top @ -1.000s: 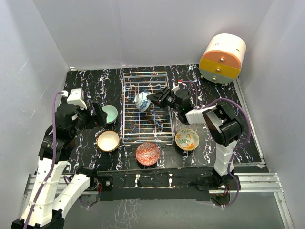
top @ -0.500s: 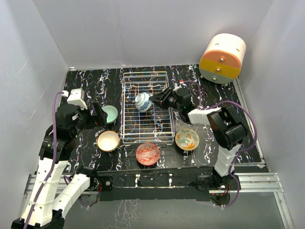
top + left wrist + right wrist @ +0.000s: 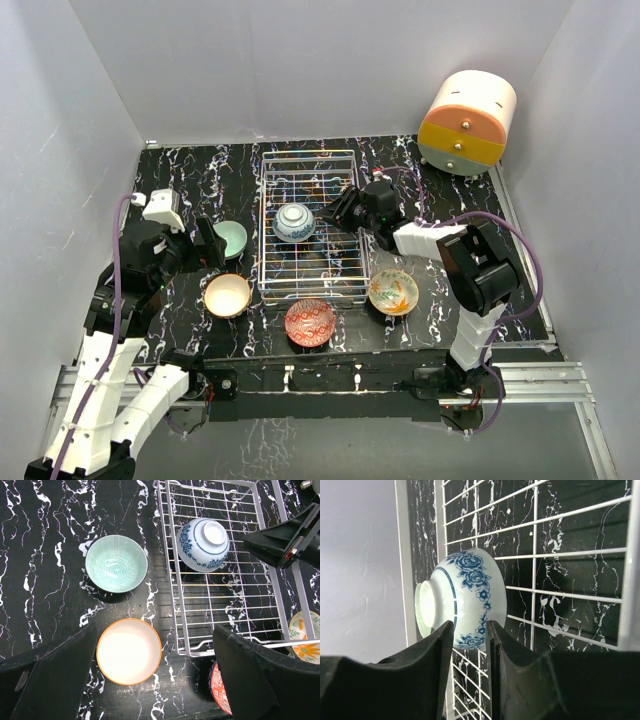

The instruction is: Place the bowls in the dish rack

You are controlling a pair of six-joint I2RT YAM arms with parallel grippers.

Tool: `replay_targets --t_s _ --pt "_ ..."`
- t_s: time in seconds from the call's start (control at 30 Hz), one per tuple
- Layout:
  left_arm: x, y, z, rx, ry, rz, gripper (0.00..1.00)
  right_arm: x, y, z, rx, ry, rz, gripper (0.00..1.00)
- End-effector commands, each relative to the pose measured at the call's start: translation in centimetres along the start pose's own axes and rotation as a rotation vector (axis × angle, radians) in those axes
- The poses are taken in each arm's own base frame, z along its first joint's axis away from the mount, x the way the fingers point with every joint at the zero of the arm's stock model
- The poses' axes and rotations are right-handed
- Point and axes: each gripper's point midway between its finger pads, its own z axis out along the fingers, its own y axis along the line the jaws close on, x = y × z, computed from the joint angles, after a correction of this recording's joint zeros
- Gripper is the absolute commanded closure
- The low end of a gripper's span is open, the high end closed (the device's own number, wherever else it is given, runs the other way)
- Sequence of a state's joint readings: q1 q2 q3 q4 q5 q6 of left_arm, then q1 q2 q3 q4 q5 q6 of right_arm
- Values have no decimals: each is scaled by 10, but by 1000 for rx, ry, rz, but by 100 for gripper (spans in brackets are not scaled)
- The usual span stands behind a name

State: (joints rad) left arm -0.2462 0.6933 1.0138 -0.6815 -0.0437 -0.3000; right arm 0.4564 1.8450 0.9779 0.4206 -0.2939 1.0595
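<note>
The blue-white bowl (image 3: 294,222) sat upside down inside the dish rack (image 3: 315,275), foot ring up and rim on the wires. It lay about midway along the rack's length, nearer the rack's left side. My right gripper (image 3: 345,207) hung over the rack's right side, pointing across the wires at that bowl. It was close to the bowl but clear of it. In the right wrist view its fingers stood only slightly apart, with the bowl showing beyond the narrow gap, so it grasped nothing.

My left gripper (image 3: 155,628) hovered above the bench (image 3: 190,190) just off the rack's left side, its fingers spread wide and holding nothing. The other four bowls stood upright on the bench outside the rack:
- The pale mint bowl (image 3: 116,563) was off the rack's left side.
- The cream bowl (image 3: 129,651) was by the rack's near left corner, close to the mint one but not touching it.
- The red patterned bowl (image 3: 310,322) was just beyond the rack's near end.
- The yellow-green leafy bowl (image 3: 393,291) was beside the rack's near right corner.

A cream-and-orange drawer unit (image 3: 467,122) stood well beyond the rack's far right corner.
</note>
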Motion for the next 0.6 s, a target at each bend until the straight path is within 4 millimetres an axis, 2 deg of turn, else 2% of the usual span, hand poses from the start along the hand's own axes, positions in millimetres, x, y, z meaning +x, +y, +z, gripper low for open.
replay_targets --t_s 0.0,0.13,0.33,0.47,0.57 --pt "0 -3 -2 18 -7 -2 3 -13 -4 -3 95 -14 -83 62" --pt "-1 -2 -2 10 -10 4 3 -19 18 2 118 -3 -250 60" --pt "-1 0 -2 2 -9 9 3 -5 52 8 206 48 -510 60" --pt "-1 0 -2 1 -7 11 3 13 56 7 295 95 -662 57" --pt "-1 1 -1 -2 -8 12 3 20 51 2 375 93 -737 53"
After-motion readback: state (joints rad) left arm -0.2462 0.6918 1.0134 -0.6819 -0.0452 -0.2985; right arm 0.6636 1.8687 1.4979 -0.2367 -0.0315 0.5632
